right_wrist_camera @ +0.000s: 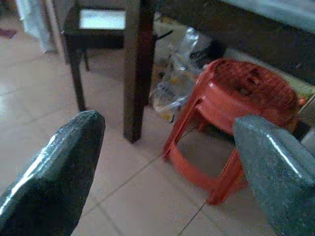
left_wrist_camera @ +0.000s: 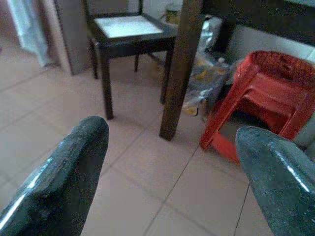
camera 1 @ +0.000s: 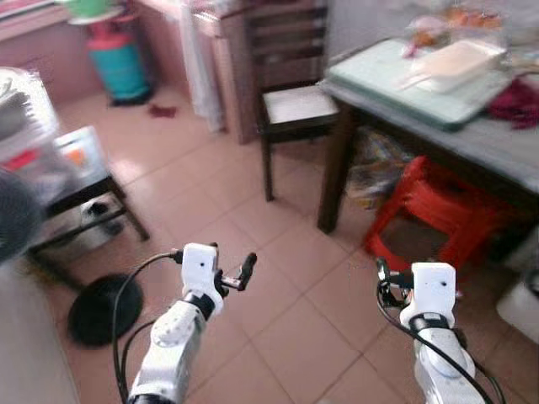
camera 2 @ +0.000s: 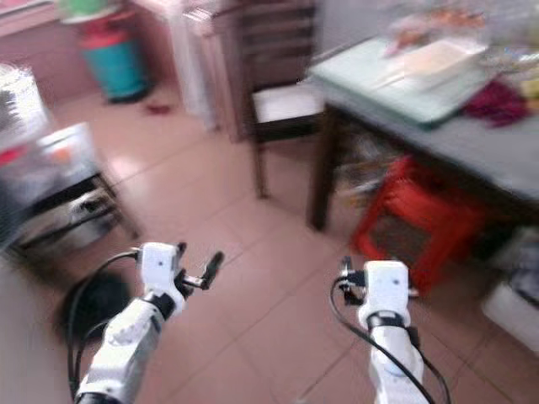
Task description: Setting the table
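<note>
Over floor tiles, left gripper (left_wrist_camera: 170, 162) agape, empty.

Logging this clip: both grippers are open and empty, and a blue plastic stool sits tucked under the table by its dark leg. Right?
Not quite: the stool is red, not blue, as the right wrist view shows. The rest holds: the left gripper and right gripper are open and empty, and the stool sits under the table by its dark leg.

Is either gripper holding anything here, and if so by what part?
Nothing is held. The left gripper and right gripper are both open and empty, out over the floor short of the table.
</note>
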Tool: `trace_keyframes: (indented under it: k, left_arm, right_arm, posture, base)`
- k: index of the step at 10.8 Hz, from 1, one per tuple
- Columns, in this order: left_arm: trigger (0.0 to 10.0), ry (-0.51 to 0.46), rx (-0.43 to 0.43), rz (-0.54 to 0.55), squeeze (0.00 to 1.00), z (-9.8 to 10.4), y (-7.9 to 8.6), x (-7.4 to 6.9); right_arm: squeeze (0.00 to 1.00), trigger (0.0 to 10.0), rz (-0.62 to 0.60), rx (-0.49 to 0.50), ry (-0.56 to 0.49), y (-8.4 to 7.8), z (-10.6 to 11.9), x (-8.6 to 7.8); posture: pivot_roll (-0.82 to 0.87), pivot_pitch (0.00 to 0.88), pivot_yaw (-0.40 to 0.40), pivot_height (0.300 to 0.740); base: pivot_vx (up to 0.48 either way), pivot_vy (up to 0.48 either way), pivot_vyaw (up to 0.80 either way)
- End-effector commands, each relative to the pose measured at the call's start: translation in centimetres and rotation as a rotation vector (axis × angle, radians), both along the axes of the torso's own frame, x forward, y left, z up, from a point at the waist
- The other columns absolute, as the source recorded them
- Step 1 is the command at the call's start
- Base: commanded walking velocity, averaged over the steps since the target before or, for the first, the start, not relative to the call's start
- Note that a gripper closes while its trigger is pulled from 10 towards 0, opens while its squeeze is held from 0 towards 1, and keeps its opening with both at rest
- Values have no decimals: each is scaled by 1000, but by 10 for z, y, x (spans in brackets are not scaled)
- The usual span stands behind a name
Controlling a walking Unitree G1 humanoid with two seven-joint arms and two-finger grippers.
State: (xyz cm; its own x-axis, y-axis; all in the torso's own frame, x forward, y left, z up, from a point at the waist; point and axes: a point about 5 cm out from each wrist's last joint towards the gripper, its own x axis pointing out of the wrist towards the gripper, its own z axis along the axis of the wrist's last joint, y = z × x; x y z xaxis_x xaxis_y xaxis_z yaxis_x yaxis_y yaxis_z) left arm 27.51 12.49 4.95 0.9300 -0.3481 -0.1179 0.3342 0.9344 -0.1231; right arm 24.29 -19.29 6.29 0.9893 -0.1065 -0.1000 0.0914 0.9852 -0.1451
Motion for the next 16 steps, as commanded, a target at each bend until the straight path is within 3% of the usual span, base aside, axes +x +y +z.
trace_keyframes:
  k: [1, 4, 8, 10, 16]
  left_arm:
    - [10000, 14, 27, 32, 0, -3, 14, -2]
    - [10000, 19, 36, 36, 0, -4, 15, -2]
    - [10000, 19, 52, 56, 0, -5, 20, -1]
    - [10000, -27, 26, 77, 0, 4, 21, 0]
    - [10000, -97, -10, 111, 0, 22, 13, 2]
  right_arm:
    - [0, 10000, 21, 17, -3, 9, 0, 0]
    - [0, 10000, 30, 20, 1, 11, -1, 2]
    - [0, 10000, 30, 25, -1, 13, -1, 2]
    - [0, 10000, 26, 22, -32, 12, 7, 2]
    - [0, 10000, 37, -14, -112, 9, 34, 6]
  posture:
    - [-71, 122, 84, 740]
    - [-65, 119, 83, 740]
    - [-60, 115, 88, 740]
    - [-67, 118, 88, 740]
    - [-83, 116, 68, 740]
  base:
    - [326, 0, -600]
    - [290, 0, -623]
    - [0, 0, -800]
    - [0, 0, -703]
    - [0, 0, -76]
